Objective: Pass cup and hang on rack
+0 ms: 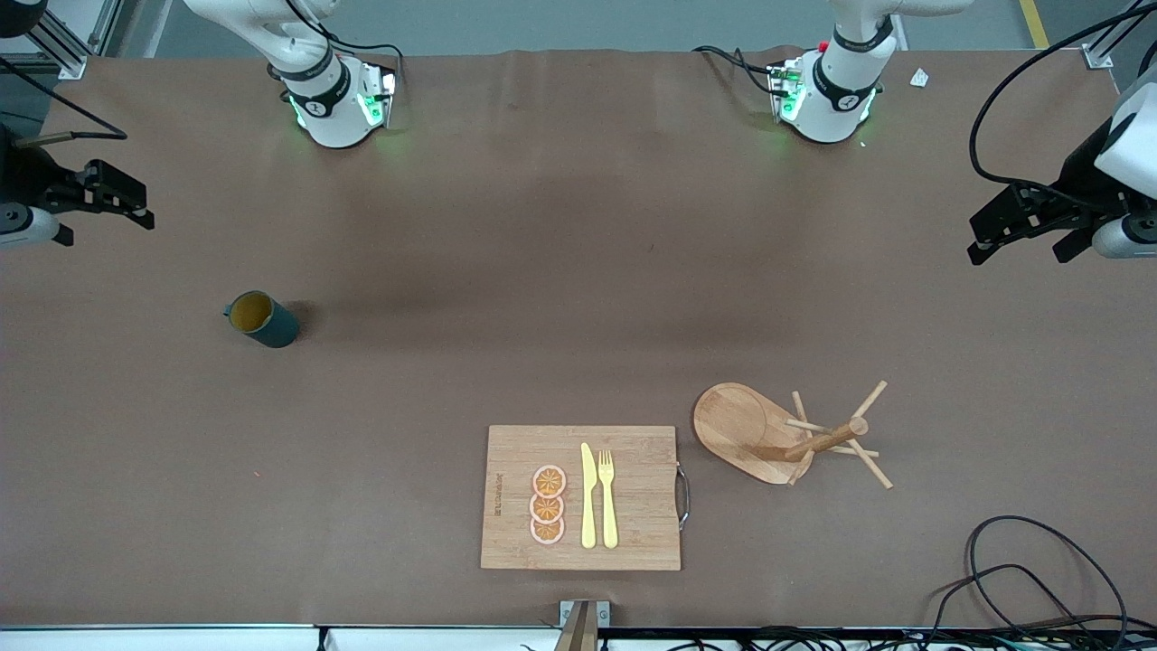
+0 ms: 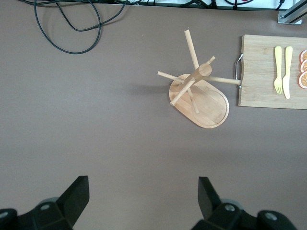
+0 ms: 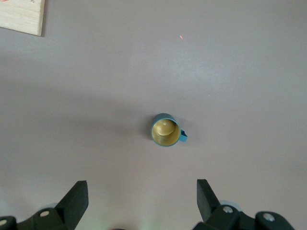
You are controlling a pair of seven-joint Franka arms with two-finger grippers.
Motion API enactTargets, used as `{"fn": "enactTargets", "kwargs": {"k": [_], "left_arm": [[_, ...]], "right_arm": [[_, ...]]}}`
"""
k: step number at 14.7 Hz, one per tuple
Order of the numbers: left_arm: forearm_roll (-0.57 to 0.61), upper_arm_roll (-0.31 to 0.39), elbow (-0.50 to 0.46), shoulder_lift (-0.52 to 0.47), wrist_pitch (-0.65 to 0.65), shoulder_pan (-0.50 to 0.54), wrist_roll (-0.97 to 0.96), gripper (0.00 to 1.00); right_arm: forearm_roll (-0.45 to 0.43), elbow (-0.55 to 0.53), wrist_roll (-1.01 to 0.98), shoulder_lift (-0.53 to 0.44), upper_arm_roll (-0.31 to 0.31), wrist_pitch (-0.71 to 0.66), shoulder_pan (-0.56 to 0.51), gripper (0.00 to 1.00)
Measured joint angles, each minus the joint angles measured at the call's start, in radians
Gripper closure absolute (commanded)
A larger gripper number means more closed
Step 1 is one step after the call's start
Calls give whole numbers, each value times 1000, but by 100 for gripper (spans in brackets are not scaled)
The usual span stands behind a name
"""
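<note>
The dark teal cup (image 1: 263,319) with a mustard-yellow inside stands upright on the brown table toward the right arm's end. It also shows in the right wrist view (image 3: 166,130), with its small handle to one side. The light wooden rack (image 1: 785,436) stands on its oval base beside the cutting board, toward the left arm's end; the left wrist view shows it too (image 2: 199,92). My right gripper (image 1: 147,206) (image 3: 142,191) is open and empty, up in the air near the table's end. My left gripper (image 1: 1012,244) (image 2: 142,191) is open and empty, up over the other end.
A rectangular wooden cutting board (image 1: 633,533) lies near the front edge with a yellow knife (image 1: 588,497), a yellow fork (image 1: 607,497) and three orange slices (image 1: 548,505) on it. Black cables (image 1: 1021,579) lie at the front corner on the left arm's end.
</note>
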Motion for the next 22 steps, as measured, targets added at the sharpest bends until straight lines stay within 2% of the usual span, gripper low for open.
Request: {"fn": "enactTargets", "kwargs": {"k": [8,12,14,22], "left_arm": [[0,0,0,5,0,0,0,0],[0,0,0,6,0,0,0,0],[-1,0,0,6,0,0,0,0],[-18,0,0,6,2,2,0,0]], "right_arm": [[-19,48,3,26,-8,-106,-3,0],[-17,32,51,28,-16,-45,-17,0],[-17,-43,78,24,-13,48,-17,0],[7,-455,125,-44,-11,426,-16,0]]}}
